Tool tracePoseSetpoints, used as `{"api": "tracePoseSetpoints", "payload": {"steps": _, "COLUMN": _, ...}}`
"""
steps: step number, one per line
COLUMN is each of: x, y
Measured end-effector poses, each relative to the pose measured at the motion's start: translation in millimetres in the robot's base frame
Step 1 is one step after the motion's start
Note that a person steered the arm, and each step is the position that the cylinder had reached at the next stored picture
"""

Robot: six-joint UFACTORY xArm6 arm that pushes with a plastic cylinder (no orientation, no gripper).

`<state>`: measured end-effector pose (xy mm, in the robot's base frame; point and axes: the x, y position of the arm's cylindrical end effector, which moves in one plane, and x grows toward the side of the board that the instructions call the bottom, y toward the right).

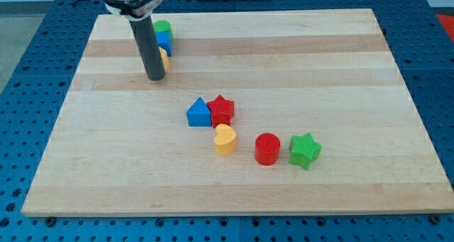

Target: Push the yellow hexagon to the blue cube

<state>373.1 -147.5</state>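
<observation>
My tip (154, 78) rests on the board at the view's upper left. The yellow hexagon (164, 57) is mostly hidden behind the rod, just right of it and above the tip; only a sliver shows. The blue cube (164, 40) sits directly above the yellow hexagon, touching it, partly hidden by the rod. A green block (164, 27) sits right behind the blue cube, toward the view's top.
A blue triangle (198, 113) and a red star (222, 109) touch near the board's middle. Below them lie a yellow heart (225, 140), a red cylinder (267, 148) and a green star (305, 150). The wooden board (319, 72) lies on a blue pegboard table.
</observation>
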Motion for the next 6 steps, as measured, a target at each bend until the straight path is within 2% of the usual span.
{"api": "tracePoseSetpoints", "payload": {"steps": 6, "x": -8.0, "y": -0.3}}
